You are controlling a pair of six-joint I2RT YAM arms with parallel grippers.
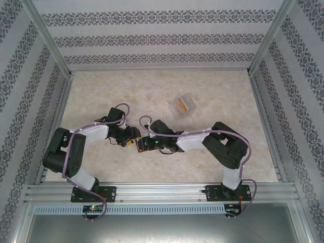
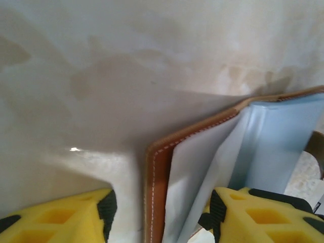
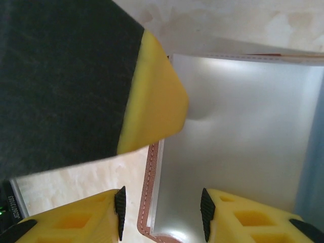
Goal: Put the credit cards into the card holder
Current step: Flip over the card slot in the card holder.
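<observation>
- Collision risk: the left gripper (image 2: 162,207) and the right gripper (image 3: 162,210) both crowd the same card holder (image 2: 157,192). In the right wrist view a yellow finger (image 3: 152,101), apparently the other arm's, pushes in from 10 o'clock. A small move by either arm could knock the pads together or shove the holder aside.
- Folding risk: the holder is open with its leaves spread. I judge that a nudge on the leather could fold it shut or tip it over, closing off the pockets.
- Supply risk: neither gripper carries a card. The credit cards (image 1: 186,105) show as an orange patch in the clear plastic box (image 1: 178,101), well apart from the holder at its 1 o'clock. If a gripper lets go to fetch one, the leaves may fall closed.
- Left gripper: the jaws are about half apart and straddle the stitched edge. The 9 o'clock pad stands clear of the leather, so nothing is clamped.
- Right gripper: a similar half gap sits over the holder's corner, with the 9 o'clock pad just off the leather. I see nothing pinched.
- Holder's look: reddish-brown leather with pale stitching, a blue-grey lining, and glossy pale pocket sheets that look slippery and floppy.
- Place: the holder is between the two grippers, at 6 o'clock on the table (image 1: 101,96), near the arms' bases.
</observation>
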